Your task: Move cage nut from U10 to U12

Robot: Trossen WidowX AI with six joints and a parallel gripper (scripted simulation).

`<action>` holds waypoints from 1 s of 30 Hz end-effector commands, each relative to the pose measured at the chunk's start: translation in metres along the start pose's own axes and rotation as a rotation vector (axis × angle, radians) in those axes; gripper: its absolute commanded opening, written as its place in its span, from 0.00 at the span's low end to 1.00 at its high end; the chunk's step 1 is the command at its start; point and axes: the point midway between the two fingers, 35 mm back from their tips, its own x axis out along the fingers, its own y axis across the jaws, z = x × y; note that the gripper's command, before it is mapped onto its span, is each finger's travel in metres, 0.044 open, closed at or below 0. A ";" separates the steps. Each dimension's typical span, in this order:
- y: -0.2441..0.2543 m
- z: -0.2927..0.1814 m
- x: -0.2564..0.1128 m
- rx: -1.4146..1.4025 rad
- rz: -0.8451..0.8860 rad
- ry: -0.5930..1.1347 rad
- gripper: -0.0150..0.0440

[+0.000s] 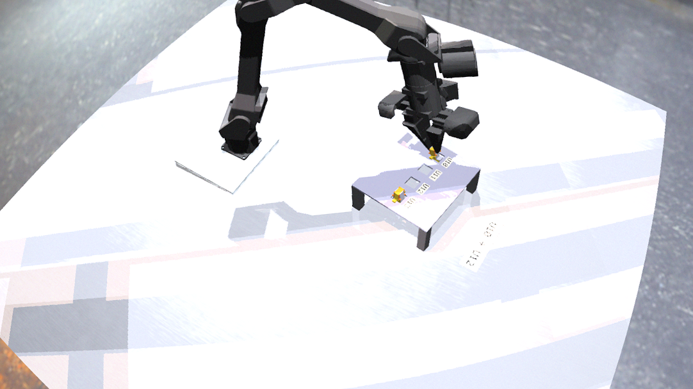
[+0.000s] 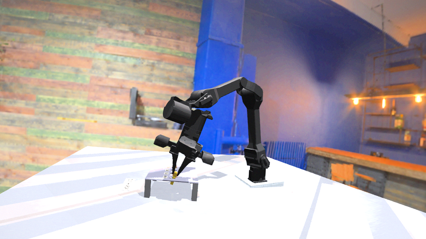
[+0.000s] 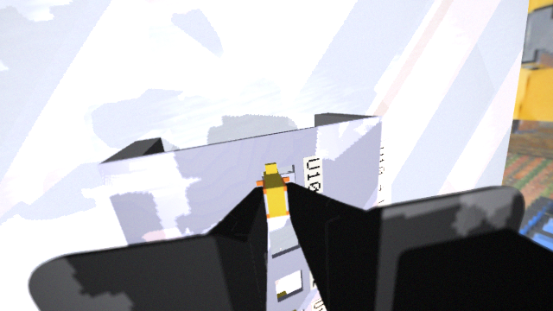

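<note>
Tapered black gripper [image 1: 435,151] [image 2: 175,174] [image 3: 275,190] pinches a boxy, glossy yellow cage nut [image 1: 433,153] [image 2: 174,176] [image 3: 276,200] at square-cut U10.

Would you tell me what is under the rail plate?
Under the rail plate, part of the claw-held cage nut protrudes; its wings' state there can't be made out.

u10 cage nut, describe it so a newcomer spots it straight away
Find the small legged rail plate. Along its row of square holes sit two yellow nuts. Yours is by label U10, pinched by the end effector; the other stands free.
</note>
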 end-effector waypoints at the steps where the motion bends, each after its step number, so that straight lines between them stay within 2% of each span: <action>1: -0.002 0.000 -0.003 0.008 -0.013 -0.002 0.31; 30: 0.000 -0.001 -0.004 0.008 -0.038 -0.002 0.31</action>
